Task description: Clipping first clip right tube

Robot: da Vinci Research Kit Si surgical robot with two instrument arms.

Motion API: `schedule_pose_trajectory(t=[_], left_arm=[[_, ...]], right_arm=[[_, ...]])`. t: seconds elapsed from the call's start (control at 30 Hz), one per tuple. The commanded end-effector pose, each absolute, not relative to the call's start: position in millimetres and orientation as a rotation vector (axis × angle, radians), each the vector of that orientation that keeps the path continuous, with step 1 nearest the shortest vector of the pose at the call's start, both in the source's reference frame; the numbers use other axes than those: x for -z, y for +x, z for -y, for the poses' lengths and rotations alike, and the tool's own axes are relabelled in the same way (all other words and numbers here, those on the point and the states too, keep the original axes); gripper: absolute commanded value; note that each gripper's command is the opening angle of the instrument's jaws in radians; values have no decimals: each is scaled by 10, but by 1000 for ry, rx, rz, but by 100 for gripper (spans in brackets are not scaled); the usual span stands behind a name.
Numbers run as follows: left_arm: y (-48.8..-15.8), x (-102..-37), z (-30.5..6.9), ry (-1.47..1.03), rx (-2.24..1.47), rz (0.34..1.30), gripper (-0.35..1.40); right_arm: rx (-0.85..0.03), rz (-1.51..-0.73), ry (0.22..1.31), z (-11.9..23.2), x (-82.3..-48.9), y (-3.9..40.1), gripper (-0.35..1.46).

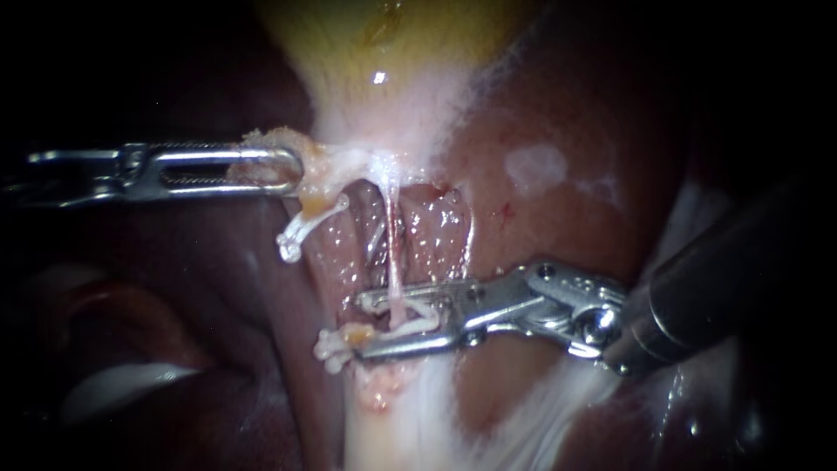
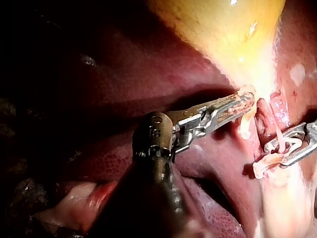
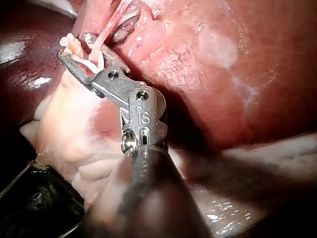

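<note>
A thin pale tube [image 1: 394, 249] runs down from the yellow gallbladder [image 1: 384, 52] neck. My right instrument [image 1: 349, 336] comes in from the right, its jaws apart, holding an open white clip [image 1: 336, 345] that straddles the tube low down. The right wrist view shows the same: right instrument [image 3: 74, 49], clip [image 3: 67, 40], tube [image 3: 111, 22] crossing between the jaws. My left instrument [image 1: 295, 170] has its slotted jaws shut on pale tissue at the gallbladder neck, holding it leftward; its tips also show in the left wrist view [image 2: 247, 101].
Another white clip [image 1: 301, 228] hangs on a tissue stub just below the left jaws. Dark red liver [image 1: 558, 218] surrounds the field. Whitish fatty tissue [image 1: 392, 427] lies under the right jaws. A pale patch [image 1: 536, 164] marks the liver at right.
</note>
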State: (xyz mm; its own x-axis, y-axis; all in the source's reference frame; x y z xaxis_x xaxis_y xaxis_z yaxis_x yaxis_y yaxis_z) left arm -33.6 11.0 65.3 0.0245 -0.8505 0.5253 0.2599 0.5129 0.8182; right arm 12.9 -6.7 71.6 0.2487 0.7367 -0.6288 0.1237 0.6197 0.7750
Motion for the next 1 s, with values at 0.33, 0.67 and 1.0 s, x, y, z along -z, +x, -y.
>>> schedule_pose_trajectory(t=[0.33, 0.67, 1.0], left_arm=[[-335, -654, -111, 592, 944, 1264, -35], [-332, -655, -112, 588, 947, 1263, -35], [-331, -656, -112, 589, 946, 1263, -35]], right_arm=[[-507, -1267, 854, 72, -722, 126, -25], [-504, -1214, 851, 73, -720, 123, -35], [-500, -1205, 852, 76, -718, 123, -35]])
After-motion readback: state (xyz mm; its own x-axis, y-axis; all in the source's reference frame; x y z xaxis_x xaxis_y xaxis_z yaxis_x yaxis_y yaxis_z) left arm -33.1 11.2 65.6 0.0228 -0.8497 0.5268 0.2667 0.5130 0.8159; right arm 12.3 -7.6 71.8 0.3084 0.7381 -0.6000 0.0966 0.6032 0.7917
